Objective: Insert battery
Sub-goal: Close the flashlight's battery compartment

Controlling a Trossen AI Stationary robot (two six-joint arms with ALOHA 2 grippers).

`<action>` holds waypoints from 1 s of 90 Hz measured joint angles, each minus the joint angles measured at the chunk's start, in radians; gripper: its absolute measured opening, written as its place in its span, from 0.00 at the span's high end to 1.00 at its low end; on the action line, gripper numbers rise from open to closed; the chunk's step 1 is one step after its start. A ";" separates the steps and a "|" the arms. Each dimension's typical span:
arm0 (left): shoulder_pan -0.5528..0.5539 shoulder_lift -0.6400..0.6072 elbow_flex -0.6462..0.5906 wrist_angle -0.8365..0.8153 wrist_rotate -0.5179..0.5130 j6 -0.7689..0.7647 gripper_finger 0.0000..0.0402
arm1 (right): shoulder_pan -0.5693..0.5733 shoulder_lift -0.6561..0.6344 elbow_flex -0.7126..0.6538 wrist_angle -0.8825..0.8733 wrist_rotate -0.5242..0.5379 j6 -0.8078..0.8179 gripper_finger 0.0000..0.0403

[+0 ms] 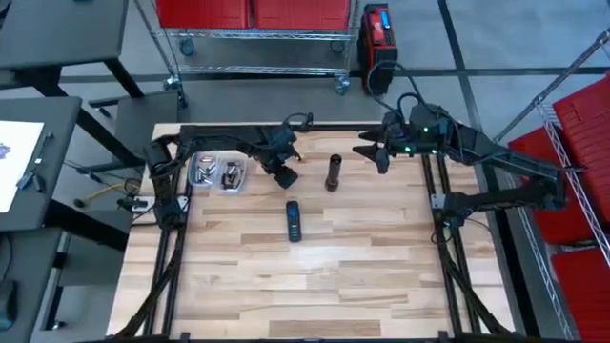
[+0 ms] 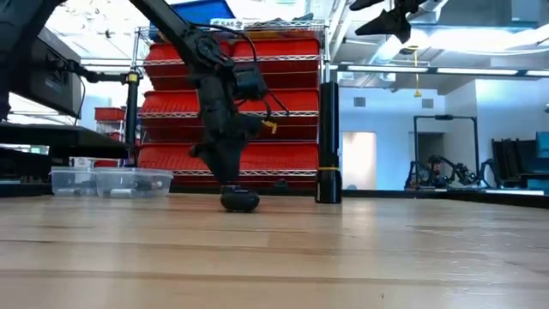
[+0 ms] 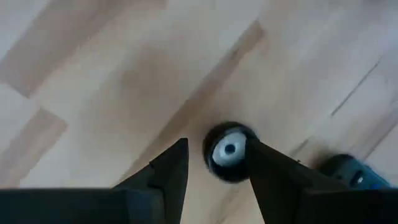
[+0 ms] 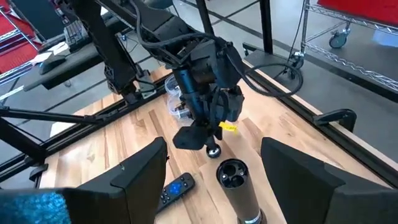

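Note:
A small dark round battery [image 3: 229, 151] with a pale end shows end-on between the fingers of my left gripper [image 3: 217, 148], close against one finger, with a gap to the other. This gripper [image 1: 284, 174] is low over the table's far middle and points down. To its right a dark flashlight tube [image 1: 333, 172] stands on its base, its open top [image 4: 233, 173] facing up. My right gripper [image 1: 376, 152] hangs open, high above the table to the right of the tube, holding nothing. My left gripper has its fingers on either side of the battery [image 4: 213, 151], coming from above and pointing down. The battery lies against one finger [image 3: 264, 165], but I cannot tell whether that finger touches it. It is apart from the other finger.
A dark remote [image 1: 294, 220] lies on the wood, nearer than the left gripper. A clear tray [image 1: 217, 171] with several batteries sits at the far left. The near half of the table [image 1: 315, 286] is bare wood. Red shelving stands beyond the far edge.

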 joint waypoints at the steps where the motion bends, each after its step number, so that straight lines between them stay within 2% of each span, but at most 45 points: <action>1: 0.000 0.002 0.000 0.004 0.001 0.000 0.66 | 0.000 0.000 0.000 -0.001 0.000 0.000 0.38; 19: -0.001 0.035 0.002 -0.025 0.007 0.020 0.68 | 0.001 0.000 0.000 -0.009 -0.001 0.000 0.38; 26: -0.004 0.031 0.002 -0.008 0.008 0.028 0.74 | 0.001 0.000 0.000 -0.012 -0.001 0.000 0.38; 39: -0.005 0.013 0.000 -0.011 -0.002 0.045 0.96 | 0.000 0.000 0.000 -0.010 -0.001 -0.001 0.38; 59: -0.010 -0.008 0.020 -0.051 -0.016 0.092 1.00 | 0.000 0.000 0.000 -0.013 -0.001 -0.002 0.38; 69: -0.020 -0.029 0.042 -0.073 -0.077 0.139 1.00 | 0.000 0.000 0.000 -0.015 -0.001 -0.002 0.38; 83: -0.047 -0.066 0.056 -0.075 -0.312 0.280 1.00 | 0.000 0.000 0.000 -0.026 0.000 -0.002 0.38; 90: -0.051 -0.063 0.056 -0.072 -0.320 0.336 1.00 | 0.000 0.000 0.000 -0.032 0.001 -0.002 0.38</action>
